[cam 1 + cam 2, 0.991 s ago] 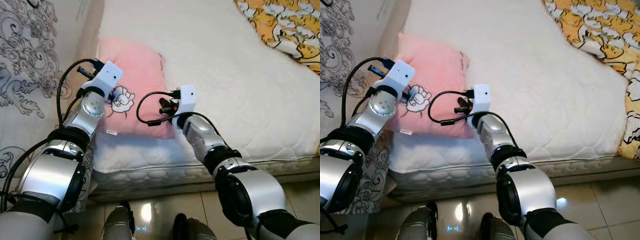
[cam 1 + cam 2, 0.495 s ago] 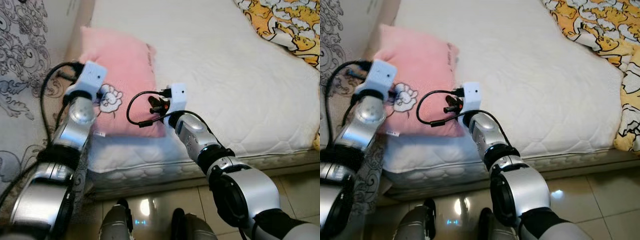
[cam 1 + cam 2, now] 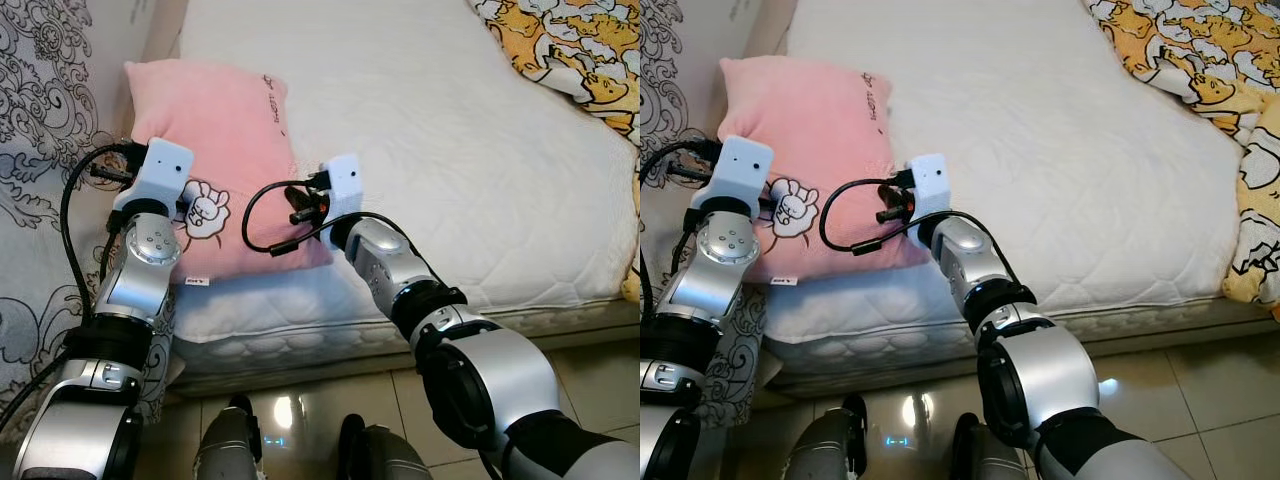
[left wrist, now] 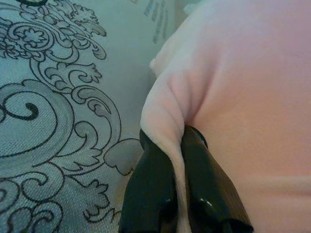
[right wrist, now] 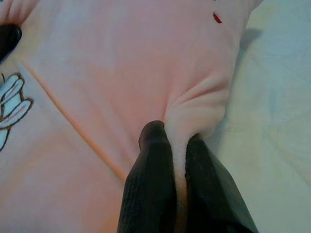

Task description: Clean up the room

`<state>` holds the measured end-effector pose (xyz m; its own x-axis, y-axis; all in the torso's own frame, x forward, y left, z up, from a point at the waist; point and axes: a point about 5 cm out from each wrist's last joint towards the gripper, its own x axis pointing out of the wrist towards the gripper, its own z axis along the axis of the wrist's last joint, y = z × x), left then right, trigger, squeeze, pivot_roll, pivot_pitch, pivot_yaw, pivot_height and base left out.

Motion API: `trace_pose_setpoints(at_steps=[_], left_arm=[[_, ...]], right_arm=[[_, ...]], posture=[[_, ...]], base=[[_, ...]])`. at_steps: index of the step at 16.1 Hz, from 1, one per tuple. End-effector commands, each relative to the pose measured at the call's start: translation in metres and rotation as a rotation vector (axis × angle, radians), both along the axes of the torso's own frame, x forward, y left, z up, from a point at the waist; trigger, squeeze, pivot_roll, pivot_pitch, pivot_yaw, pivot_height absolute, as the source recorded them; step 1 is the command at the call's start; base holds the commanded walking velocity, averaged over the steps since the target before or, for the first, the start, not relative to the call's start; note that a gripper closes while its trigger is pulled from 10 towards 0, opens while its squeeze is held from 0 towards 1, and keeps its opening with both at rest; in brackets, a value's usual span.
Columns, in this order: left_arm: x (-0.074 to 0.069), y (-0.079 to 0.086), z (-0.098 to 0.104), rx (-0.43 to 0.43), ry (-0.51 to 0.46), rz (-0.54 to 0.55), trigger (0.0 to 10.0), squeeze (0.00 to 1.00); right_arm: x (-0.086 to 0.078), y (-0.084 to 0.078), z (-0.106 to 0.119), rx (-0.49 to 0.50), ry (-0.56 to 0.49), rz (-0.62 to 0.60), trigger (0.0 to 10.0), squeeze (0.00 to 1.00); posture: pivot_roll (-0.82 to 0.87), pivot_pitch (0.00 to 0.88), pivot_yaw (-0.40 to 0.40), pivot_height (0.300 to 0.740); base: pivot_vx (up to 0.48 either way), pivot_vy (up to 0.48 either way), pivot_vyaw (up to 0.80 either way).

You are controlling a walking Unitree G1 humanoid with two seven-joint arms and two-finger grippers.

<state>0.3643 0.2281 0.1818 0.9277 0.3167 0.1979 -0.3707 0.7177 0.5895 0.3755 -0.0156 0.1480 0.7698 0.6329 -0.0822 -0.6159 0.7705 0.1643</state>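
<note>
A pink pillow with a white cartoon print lies at the near left corner of the white mattress. My left gripper is shut on a fold of the pillow's left edge; its wrist sits over that edge. At the pillow's right edge my right gripper is shut, pinching the pink fabric between its black fingers; its wrist shows beside the pillow. The pillow is held between both arms.
A grey cloth with a dark scroll pattern hangs to the left of the bed. An orange and white cartoon blanket lies bunched at the far right of the mattress. Glossy tiled floor and my feet show below the bed's edge.
The pillow has moved left, held by both grippers, and now lies with its top turned more to the left. The camera has also shifted.
</note>
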Motion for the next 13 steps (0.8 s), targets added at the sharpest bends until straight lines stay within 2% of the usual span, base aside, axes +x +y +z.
trace_pose_setpoints(at_steps=[1,2,7,9,12,13], left_arm=[[-0.001,0.016,0.009,0.038,-0.026,0.059,10.0,0.0],[0.001,0.018,0.012,0.045,-0.031,0.059,10.0,0.98],[0.01,0.014,0.024,0.075,-0.035,0.006,10.0,1.0],[0.01,0.011,0.026,0.076,-0.044,-0.003,10.0,1.0],[0.006,0.003,0.044,0.065,-0.101,-0.048,10.0,1.0],[0.001,-0.004,0.049,0.05,-0.122,-0.082,10.0,1.0]], right_arm=[[-0.004,-0.011,-0.021,-0.029,0.082,-0.04,10.0,0.0],[-0.006,-0.009,-0.024,-0.027,0.092,-0.039,10.0,0.0],[-0.014,-0.001,-0.035,0.001,0.144,-0.035,10.0,0.0],[-0.014,-0.001,-0.035,0.023,0.156,-0.047,10.0,0.0],[-0.015,0.002,-0.036,0.075,0.186,-0.051,10.0,0.0],[-0.015,0.003,-0.036,0.104,0.209,-0.063,10.0,0.0]], posture=[[0.18,0.237,-0.132,0.74],[0.18,0.239,-0.132,0.74],[0.17,0.229,-0.123,0.74],[0.16,0.223,-0.122,0.74],[0.16,0.215,-0.117,0.74],[0.18,0.213,-0.115,0.74]], base=[[0.0,0.0,0.0],[0.0,0.0,0.0],[0.0,0.0,0.0],[0.0,0.0,0.0],[0.0,0.0,0.0],[0.0,0.0,0.0]])
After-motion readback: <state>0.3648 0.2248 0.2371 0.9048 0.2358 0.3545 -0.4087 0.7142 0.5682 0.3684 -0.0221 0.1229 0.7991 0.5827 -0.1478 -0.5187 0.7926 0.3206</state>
